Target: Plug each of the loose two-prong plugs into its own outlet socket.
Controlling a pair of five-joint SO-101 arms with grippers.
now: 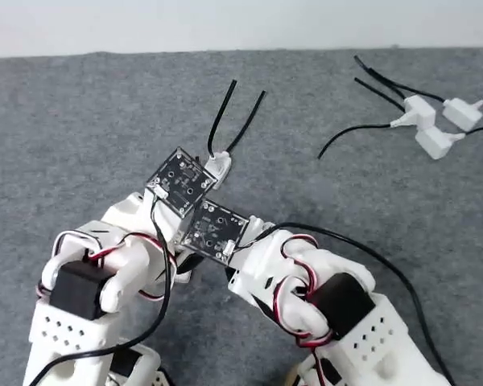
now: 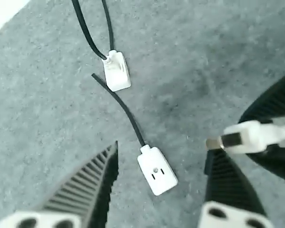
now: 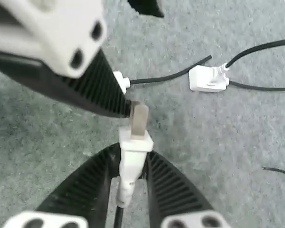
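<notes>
Grey, felt-like surface spreads under both arms in the high view, where the left arm and the right arm lean in together, their wrist boards almost touching. Just beyond the boards lies a white connector with two black cords running away from it. Well apart, towards the far corner, sits a cluster of three white pieces on black cords. In the left wrist view the left gripper hangs over the surface with its ribbed black fingers spread wide. The outlet socket lies flat between them, slots up, touched by neither, its cord trailing away. The two-cord connector lies farther off. To one side the plug is held off the surface with its prongs pointing in over the socket. In the right wrist view the right gripper has its fingers pinching the white body of the plug. The prongs stick out past the fingertips, close against a black finger of the left gripper. The socket's cord end peeks out beside that finger, and the two-cord connector lies beyond.
</notes>
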